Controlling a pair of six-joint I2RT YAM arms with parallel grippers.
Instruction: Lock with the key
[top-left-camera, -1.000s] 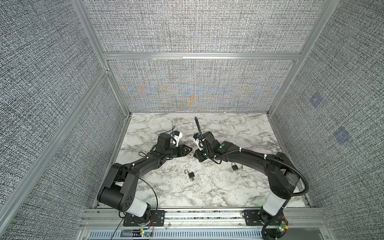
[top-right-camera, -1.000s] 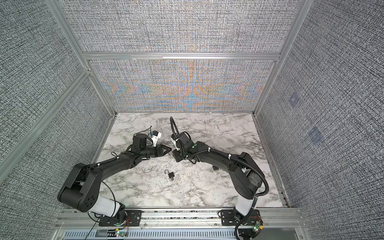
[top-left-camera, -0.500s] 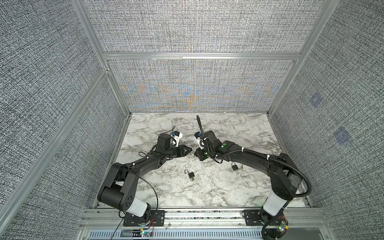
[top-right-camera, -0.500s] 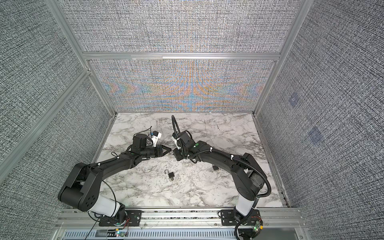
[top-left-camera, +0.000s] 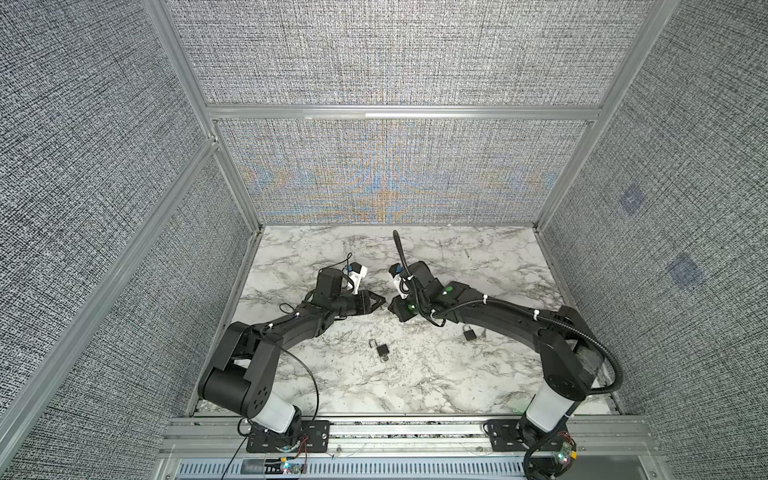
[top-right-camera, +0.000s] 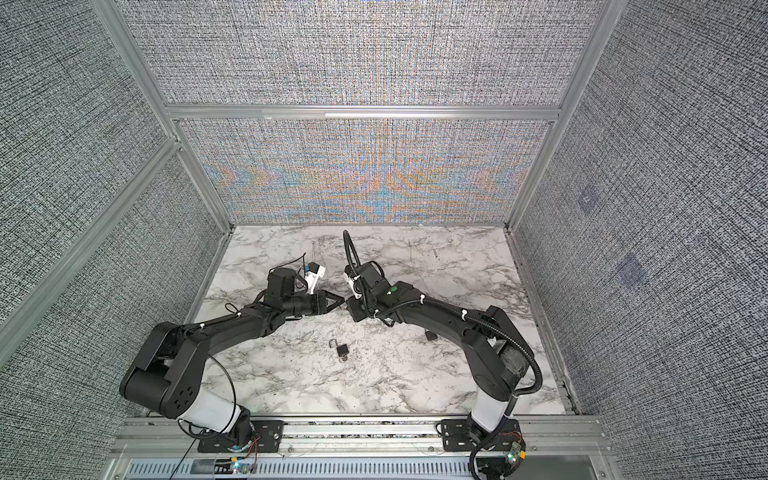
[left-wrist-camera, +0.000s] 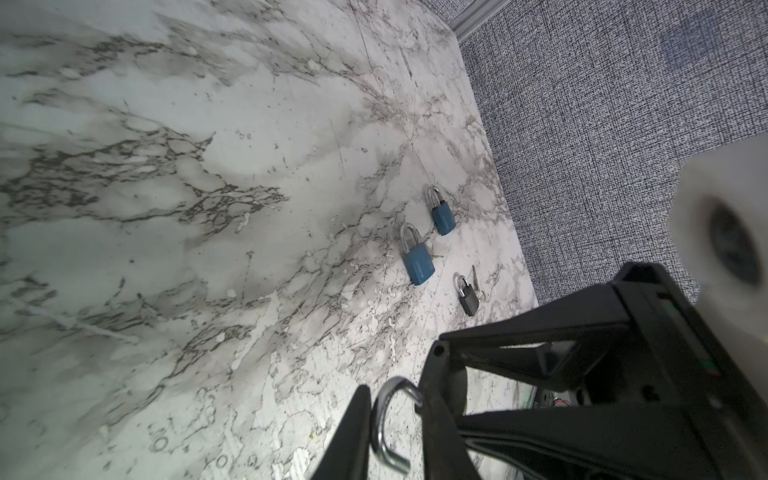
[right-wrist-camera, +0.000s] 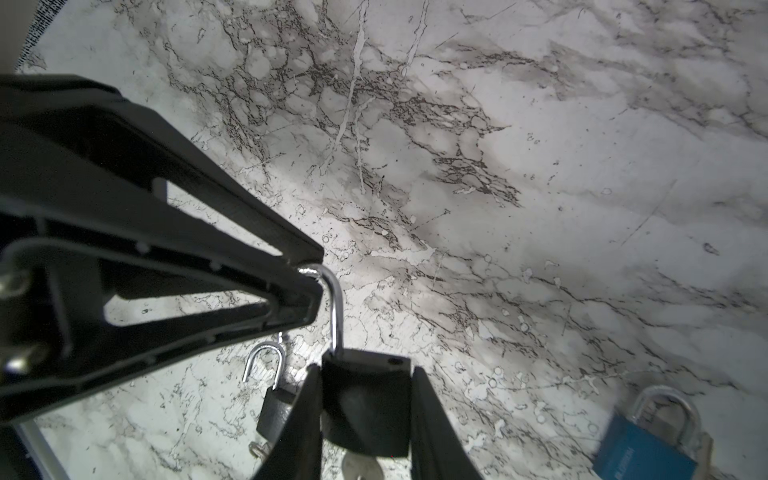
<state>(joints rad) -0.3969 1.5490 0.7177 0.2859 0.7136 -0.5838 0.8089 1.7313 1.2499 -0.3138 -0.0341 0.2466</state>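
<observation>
So, both arms met tip to tip near the middle of the counter (top-left-camera: 419, 386). The right pincer (right-wrist-camera: 365, 374) was clamped on the body of a small black padlock (right-wrist-camera: 365, 409), one finger on each narrow side, and it looked clear of the surface. That grip made sense: the body was fixed while the shackle end and the keyhole end stayed free. The shackle (right-wrist-camera: 336, 316) was popped open, with one leg seated in the body and the hooked end swung out. The left pincer (right-wrist-camera: 309, 284) sat opposite, tips pinched on the bend of the shackle. In the left wrist view the hook lay between both fingers and touched each, so I read it as closed on the shackle. Likely reason: left steers the free leg over its hole and presses it home while right braces the body. A pale blur under the body looked like the key (right-wrist-camera: 360, 465) in the keyhole, but it was too soft to confirm. Nothing was locked yet. The spares lay on the counter away from the action. A second black padlock (top-left-camera: 382, 349) lay open. A third black padlock (top-left-camera: 469, 332) lay beside the right arm. A blue padlock (left-wrist-camera: 417, 262) had another blue padlock (left-wrist-camera: 443, 216) just beside it. Main risk, as I judged it: the thin round steel could twist or slip in the pinch.
</observation>
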